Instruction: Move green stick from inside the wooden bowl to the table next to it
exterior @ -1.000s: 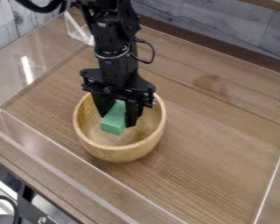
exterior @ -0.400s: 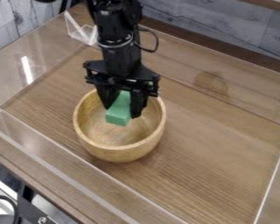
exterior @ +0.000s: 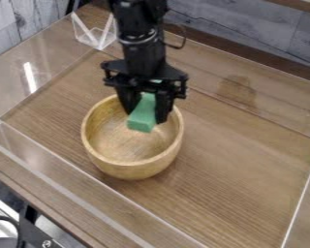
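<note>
My gripper [exterior: 144, 108] points straight down over the wooden bowl [exterior: 119, 158] and is shut on the green stick [exterior: 143, 117]. The bright green block hangs tilted between the black fingers [exterior: 162, 106], lifted clear of the bowl's floor and roughly level with the far right part of the rim. The bowl is round, light tan, and sits left of centre on the brown wood-grain table [exterior: 235, 165]. Nothing else lies inside the bowl.
Clear acrylic walls [exterior: 42, 160] border the tabletop on the near and left sides, with another pane [exterior: 300, 203] at the right. Bare table lies to the right of and behind the bowl.
The gripper has risen with the green stick, lifting it off the bowl's floor, and has drifted a little to the right and away from the camera. The bowl has stayed put.
</note>
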